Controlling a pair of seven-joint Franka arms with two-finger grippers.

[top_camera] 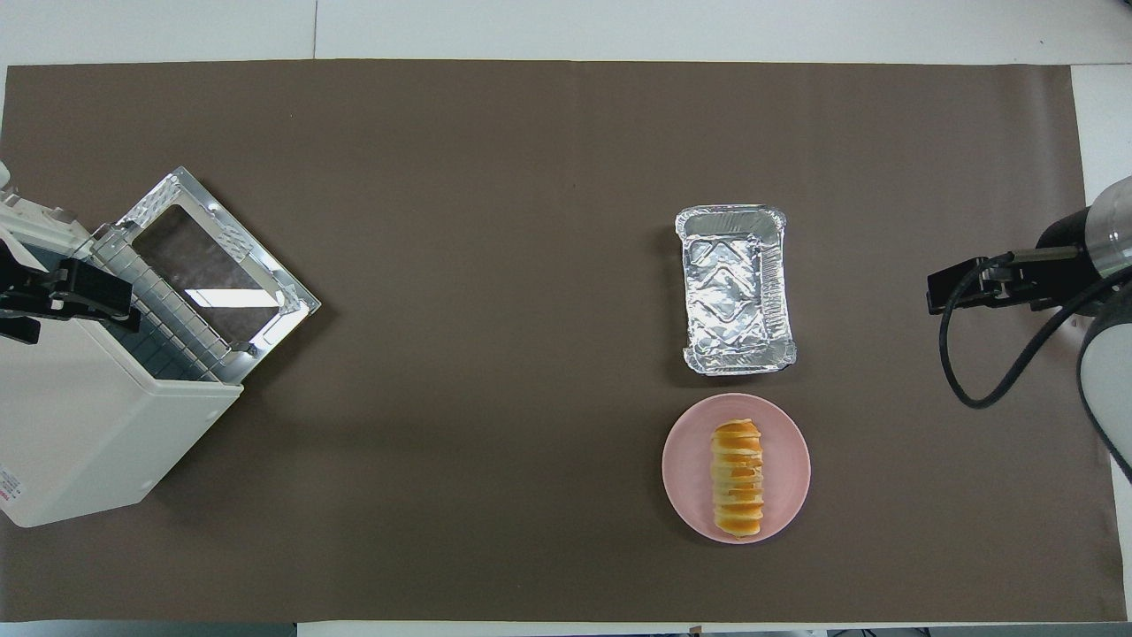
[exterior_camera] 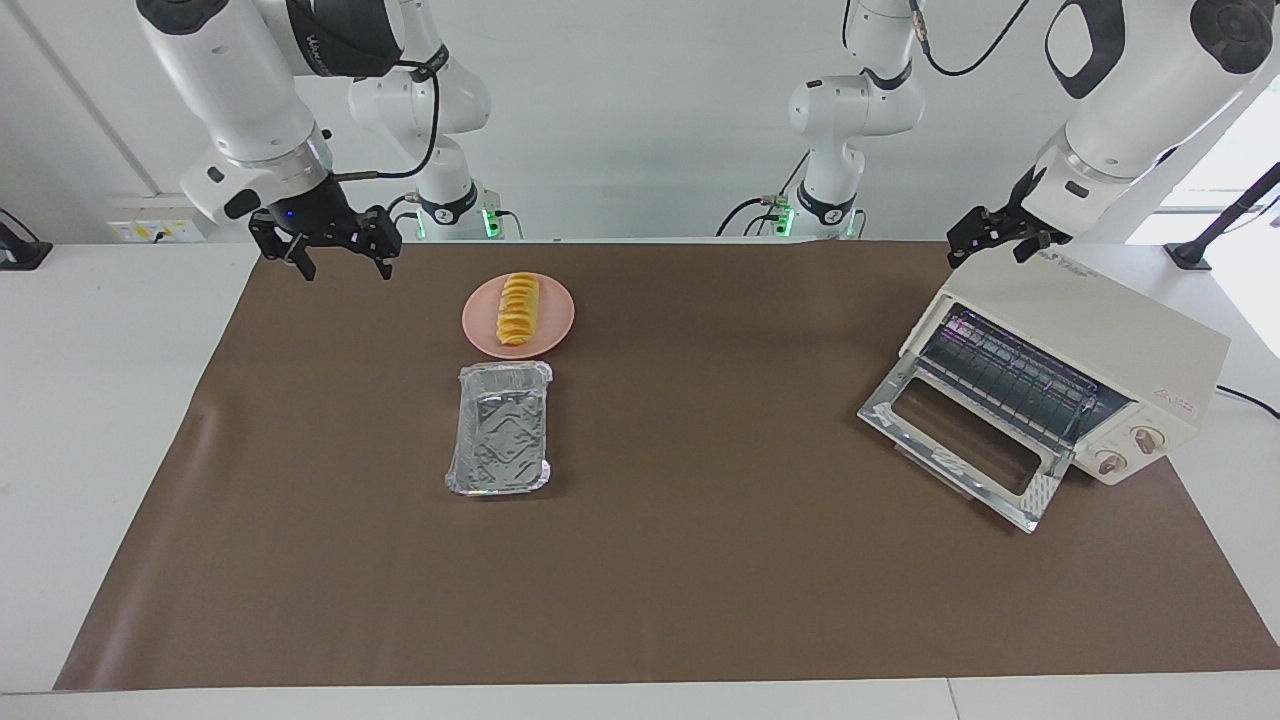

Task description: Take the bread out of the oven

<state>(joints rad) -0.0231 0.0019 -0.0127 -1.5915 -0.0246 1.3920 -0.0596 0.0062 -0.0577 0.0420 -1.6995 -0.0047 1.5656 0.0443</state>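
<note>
The bread (exterior_camera: pixel 517 309) lies on the pink plate (exterior_camera: pixel 554 331), long axis pointing away from the robots, near the tabletop's robot-side edge; right hand (exterior_camera: pixel 326 255), released, hovers nearest, toward its own end; left hand (exterior_camera: pixel 993 238) released over the open oven (exterior_camera: pixel 1100 340).

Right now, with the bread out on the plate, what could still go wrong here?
1. The oven door hangs open onto the mat, and the left gripper sits over the oven's top corner; a careless retreat could nudge the oven.
2. The bread lies loose on the pink plate, close beside the foil tray; a low sweep by the right gripper, now raised with open jaws, could shove either.
</note>
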